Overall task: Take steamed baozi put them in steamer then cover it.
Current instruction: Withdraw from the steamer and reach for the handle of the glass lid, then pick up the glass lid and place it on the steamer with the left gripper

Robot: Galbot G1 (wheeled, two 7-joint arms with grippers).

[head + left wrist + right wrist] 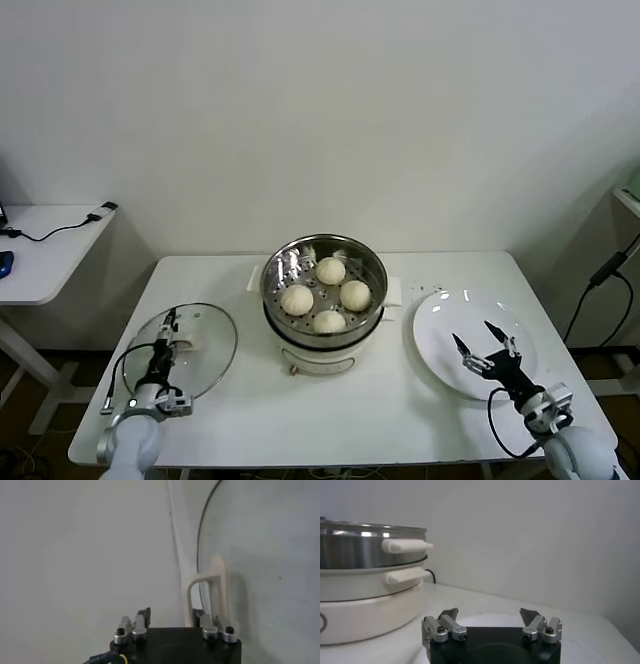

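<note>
Spread apart on the left gripper (170,330), straddling the cream-white bar handle (185,343) of the cover (212,350). In the left wrist view (175,615), one finger (207,625) right by a post of the handle (207,580), contact not clear; other finger (143,616) clear of it, with a gap showing between. No clamp on the handle visible. Lying flat on the white table (300,415), at the robot's left of the pot, glass disc (260,540) and metal rim fully on the tabletop.

Wide apart too on the right gripper (481,342), holding nothing, hovering low over the flat white plate (440,320) on the robot's right. From the right wrist (490,614), both finger tips splayed outward above the plate's pale surface (485,621), facing the pot's side.

At table centre, toward the rear edge: steamer (272,272), shiny steel basket seated on the white electric pot base (320,357), uncovered. Inside, on the perforated floor, all four steamed baozi: one at the back (331,270), one left (296,299), one right (355,295), one at the front (329,321), close together in a diamond. Seen from the right wrist as a steel wall (355,550) over the white base (365,610), each with a cream side handle.

Well apart at far left: second white table (40,255) carrying a dark cable.
</note>
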